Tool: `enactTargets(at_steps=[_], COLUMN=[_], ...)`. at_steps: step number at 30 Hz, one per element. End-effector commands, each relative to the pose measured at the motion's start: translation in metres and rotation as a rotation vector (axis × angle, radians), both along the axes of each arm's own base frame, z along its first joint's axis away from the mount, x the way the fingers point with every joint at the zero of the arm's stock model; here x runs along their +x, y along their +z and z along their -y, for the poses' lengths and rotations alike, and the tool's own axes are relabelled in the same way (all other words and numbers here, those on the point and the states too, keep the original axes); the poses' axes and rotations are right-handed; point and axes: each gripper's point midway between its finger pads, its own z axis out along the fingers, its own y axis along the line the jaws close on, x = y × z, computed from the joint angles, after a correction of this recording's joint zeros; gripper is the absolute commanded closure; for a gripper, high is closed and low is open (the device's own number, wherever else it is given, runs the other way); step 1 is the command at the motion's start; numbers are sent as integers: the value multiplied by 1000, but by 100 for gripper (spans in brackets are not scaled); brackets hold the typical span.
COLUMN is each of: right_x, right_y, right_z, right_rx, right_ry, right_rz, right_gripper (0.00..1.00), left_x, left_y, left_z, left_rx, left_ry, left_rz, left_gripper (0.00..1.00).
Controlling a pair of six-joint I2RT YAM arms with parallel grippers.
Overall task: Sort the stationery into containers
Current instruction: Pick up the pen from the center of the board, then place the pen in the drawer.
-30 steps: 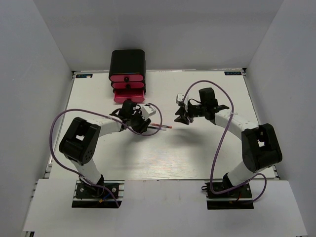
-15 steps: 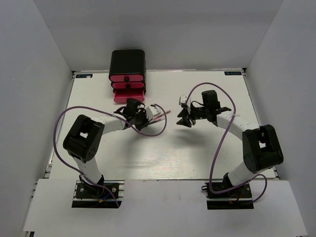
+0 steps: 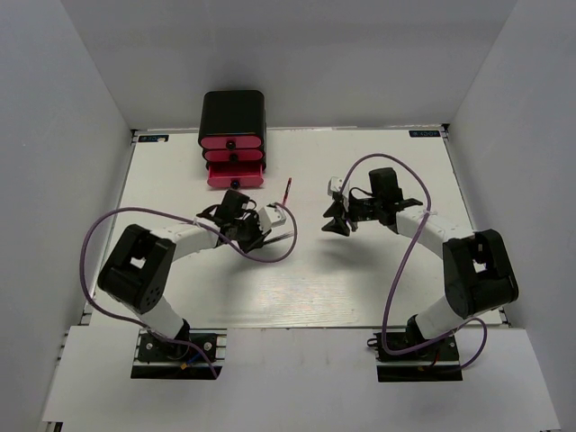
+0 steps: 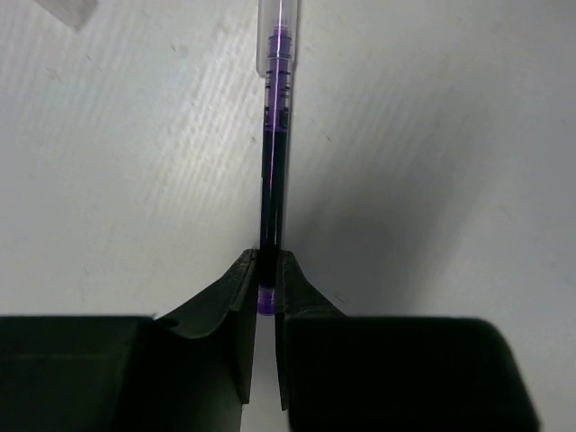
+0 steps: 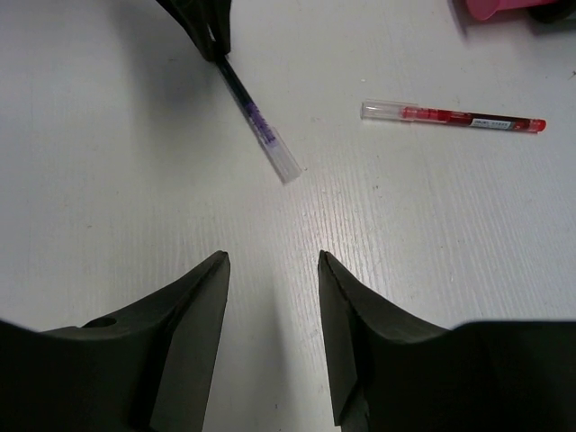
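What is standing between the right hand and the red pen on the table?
Nothing visible. Bare white table lies between the open right hand and the thin red pen; the purple pen pinched in the left hand points off to one side.

Overhead, bright, diffuse light falls from above; the arms [image 3: 193,236] throw only faint, soft shadows on the white table [image 3: 360,279]. Ahead and right of the left gripper [image 4: 267,263], a broad grey shadow dims the surface beside the pen [image 4: 274,135]; the left side is brighter. The right gripper [image 5: 272,265] reads nearly black, detail lost, with sharp, evenly lit tabletop ahead of it.
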Motion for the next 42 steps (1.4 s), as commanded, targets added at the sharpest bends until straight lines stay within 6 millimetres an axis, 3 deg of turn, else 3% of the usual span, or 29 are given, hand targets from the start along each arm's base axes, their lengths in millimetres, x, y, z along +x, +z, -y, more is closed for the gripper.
enactTargets(at_steps=[1,7,8,12,14,15,21,22,24,25,33,42], right_x=[-2,4,4,6,6,7,7,8,9,9,12,19], right_y=[12,15,15,14,14,13,13,13,13,13,11,10], right_z=[0,-2,-2,-1,-1,0,1,1,2,2,3,7], right_rx=[33,41,41,34,32,31,27,25,26,25,25,21], right_ry=[16,5,5,-6,-7,-12,-14,-15,-17,-18,-22,-40], right_rz=[44,69,70,74,77,76,85,90,91,94,86,74], right_gripper=[50,47,47,47,47,47,46,46,46,46,46,44], left_x=[-15,30,31,67,85,91,132,140,147,156,190,203], left_y=[21,62,62,81,98,92,111,123,115,125,121,108], left_z=[-4,-21,-23,-45,-56,-59,-83,-80,-89,-88,-105,-107], left_rx=[-61,-104,-95,-71,-67,-46,-7,4,44,61,170,188], left_ry=[29,218,227,303,325,319,325,283,267,241,169,147], left_rz=[-14,125,130,275,342,340,419,461,438,469,478,464], left_gripper=[100,100,100,100,100,100,100,100,100,100,100,100])
